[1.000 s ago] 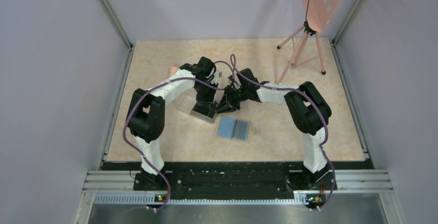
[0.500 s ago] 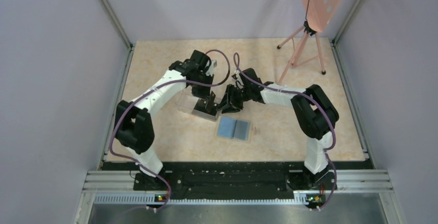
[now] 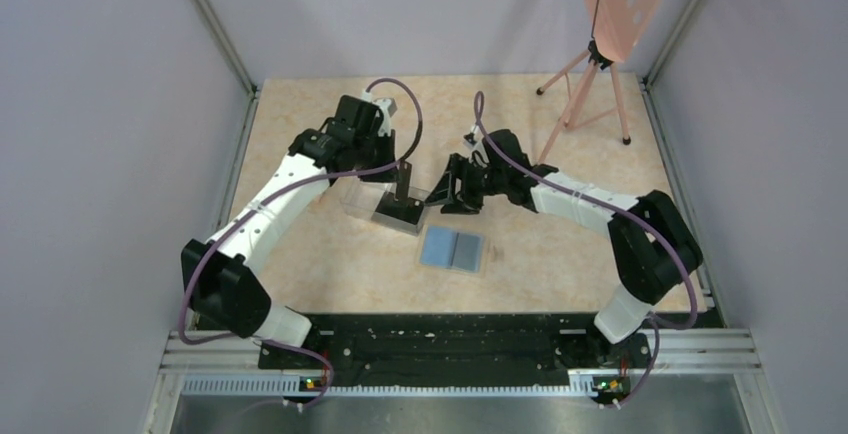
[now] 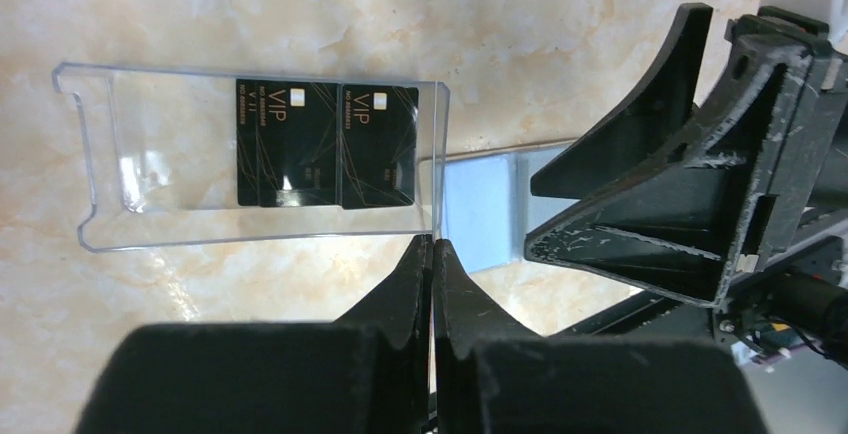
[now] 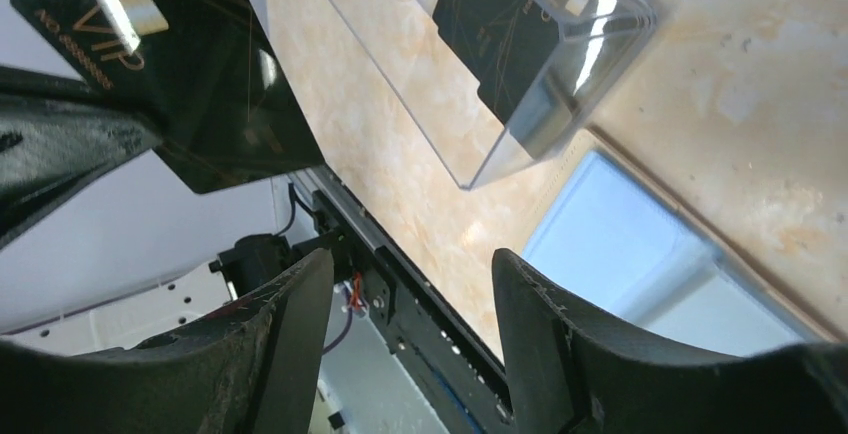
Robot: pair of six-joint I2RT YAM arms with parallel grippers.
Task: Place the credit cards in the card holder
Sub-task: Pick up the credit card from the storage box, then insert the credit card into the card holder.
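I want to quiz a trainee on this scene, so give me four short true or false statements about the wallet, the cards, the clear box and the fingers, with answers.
1. The wallet lies open on the table, blue inside up. True.
2. The clear box is empty. False: black cards lie in it, three showing, one only by its edge.
3. The left fingers are shut on a black card. True.
4. The right fingers grip a card. False: they stand apart with nothing between them.
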